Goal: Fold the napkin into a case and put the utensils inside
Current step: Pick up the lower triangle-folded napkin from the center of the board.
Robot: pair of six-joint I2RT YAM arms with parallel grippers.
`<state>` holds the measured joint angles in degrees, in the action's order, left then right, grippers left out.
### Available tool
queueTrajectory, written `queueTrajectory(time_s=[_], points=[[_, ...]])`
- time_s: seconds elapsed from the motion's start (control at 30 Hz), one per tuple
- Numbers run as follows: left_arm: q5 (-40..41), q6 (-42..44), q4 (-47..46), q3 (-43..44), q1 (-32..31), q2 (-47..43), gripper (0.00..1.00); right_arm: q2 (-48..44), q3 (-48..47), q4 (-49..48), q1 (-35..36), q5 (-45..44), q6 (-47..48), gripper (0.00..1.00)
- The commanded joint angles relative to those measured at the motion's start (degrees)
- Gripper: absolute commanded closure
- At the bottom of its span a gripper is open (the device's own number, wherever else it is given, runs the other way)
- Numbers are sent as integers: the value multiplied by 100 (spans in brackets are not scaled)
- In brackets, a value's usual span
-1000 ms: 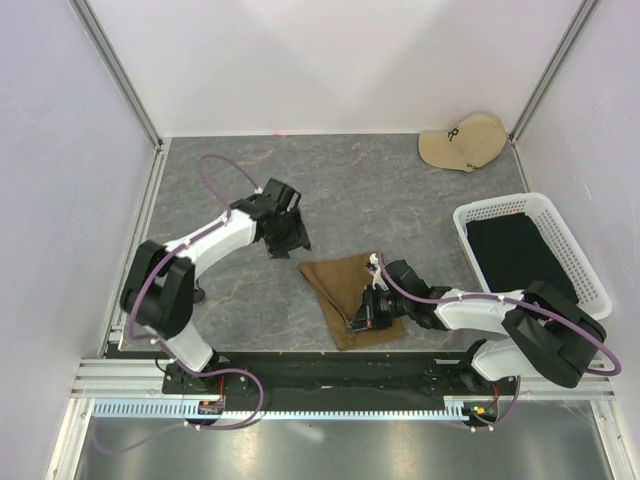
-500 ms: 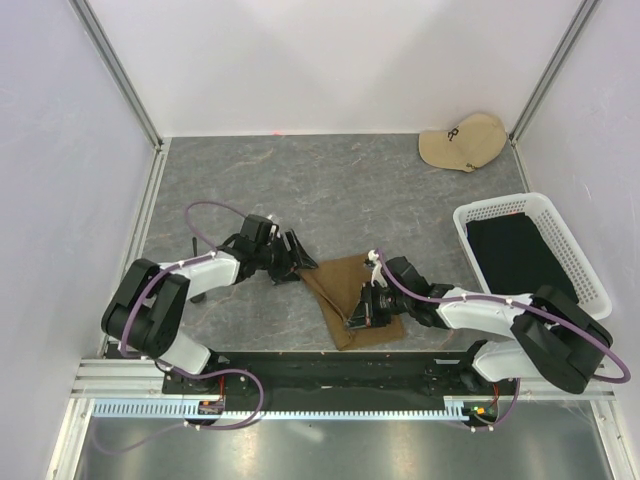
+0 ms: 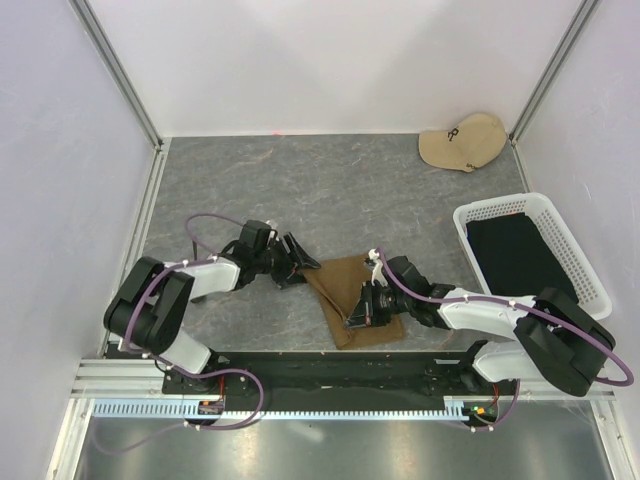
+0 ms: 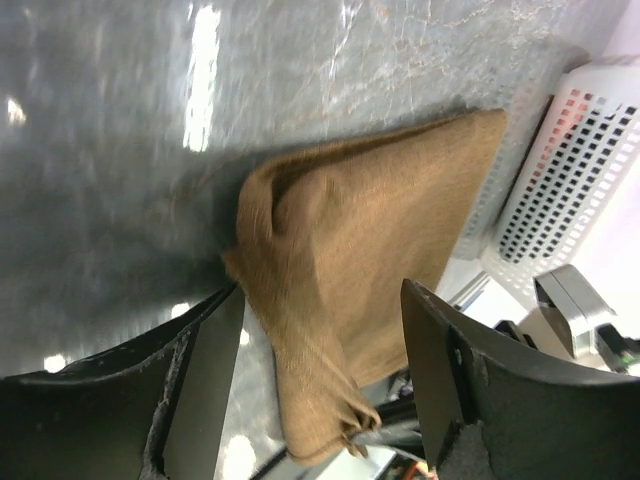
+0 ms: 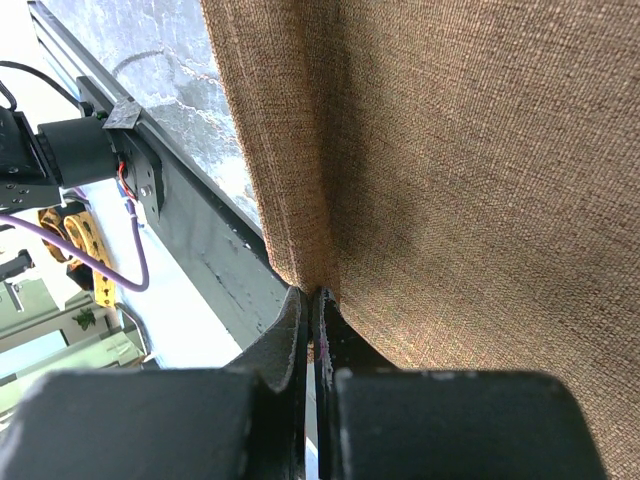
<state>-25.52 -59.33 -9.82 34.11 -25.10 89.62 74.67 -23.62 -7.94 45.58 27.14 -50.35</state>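
Top external view: both arms reach low over the grey table (image 3: 400, 200) toward the olive-brown napkin (image 3: 335, 292), which lies crumpled near the front edge, between them.
Top external view: the left gripper (image 3: 293, 263) lies almost level with the table, elbow bent, its jaws spread wide at the napkin's left corner; the right gripper (image 3: 362, 312) stretches in from the right, its tips down on the cloth's middle; a white mesh basket (image 3: 530, 205) holding black fabric (image 3: 515, 250) stands to the right, and a beige cap (image 3: 465, 140) lies at the far corner. Left wrist view: the left gripper (image 4: 322, 298) is released, its fingers (image 4: 200, 380) flanking the bunched corner of the napkin (image 4: 380, 220) and clasping nothing. Right wrist view: the right gripper (image 5: 310, 300) is clenched, pinching a raised fold of the napkin (image 5: 460, 170).
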Motion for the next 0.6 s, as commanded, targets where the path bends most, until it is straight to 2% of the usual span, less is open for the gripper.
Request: queueTrajectory(time_s=[0.0,0.1,0.23,0.4,0.57], points=[[284,-684,367,-360,-38,-700,28,-102,-240,39,12,-24,-28,100],[372,-1009,132,-563,-91,-982,29,-67,-284,39,21,-15,-36,100],[144,-1334,68,-546,-170,-816,31,12,-319,-14,12,2,-28,100],[231,-1756,-80,-721,-267,-824,31,47,-337,-58,12,2,-63,100],[223,-2126,-757,-976,-329,-561,35,56,-337,-93,12,2,-80,100]])
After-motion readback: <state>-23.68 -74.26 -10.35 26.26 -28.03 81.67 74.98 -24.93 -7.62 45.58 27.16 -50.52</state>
